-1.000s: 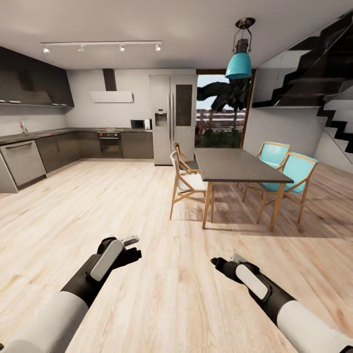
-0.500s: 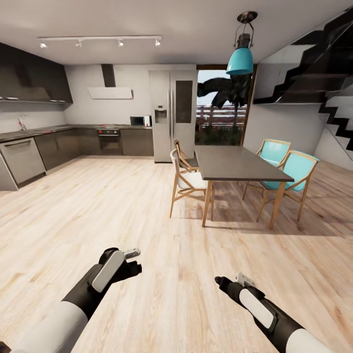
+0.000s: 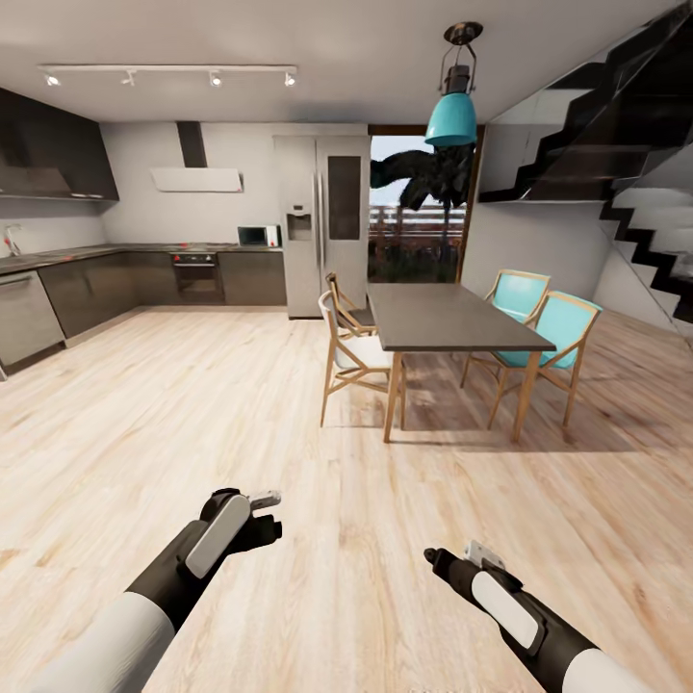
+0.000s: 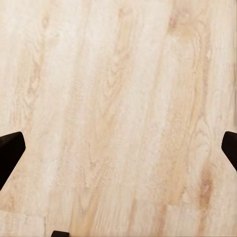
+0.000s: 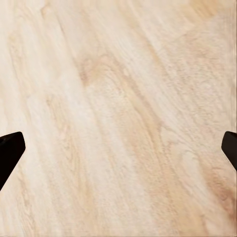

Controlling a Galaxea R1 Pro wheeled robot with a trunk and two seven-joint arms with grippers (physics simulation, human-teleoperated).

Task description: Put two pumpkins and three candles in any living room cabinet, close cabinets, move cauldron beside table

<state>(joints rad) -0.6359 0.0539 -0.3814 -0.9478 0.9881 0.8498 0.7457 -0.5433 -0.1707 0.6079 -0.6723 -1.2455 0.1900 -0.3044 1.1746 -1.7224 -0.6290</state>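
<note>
- While no pumpkins or candles show, I hold my left gripper and right gripper spread wide, empty.
- I'd turn slowly, skirting the far-right dark rectangular dining table, scanning for the cabinet.

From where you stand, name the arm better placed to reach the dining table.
Right, though only marginally. The dining table stands ahead and to the right, on the right gripper's side; the left gripper is farther. Both grippers are open and empty.

The pale plank floor looked like matt grained wood. The dark rectangular table top was smooth on light wooden legs. The tall grey fridge appeared brushed metal.
</note>
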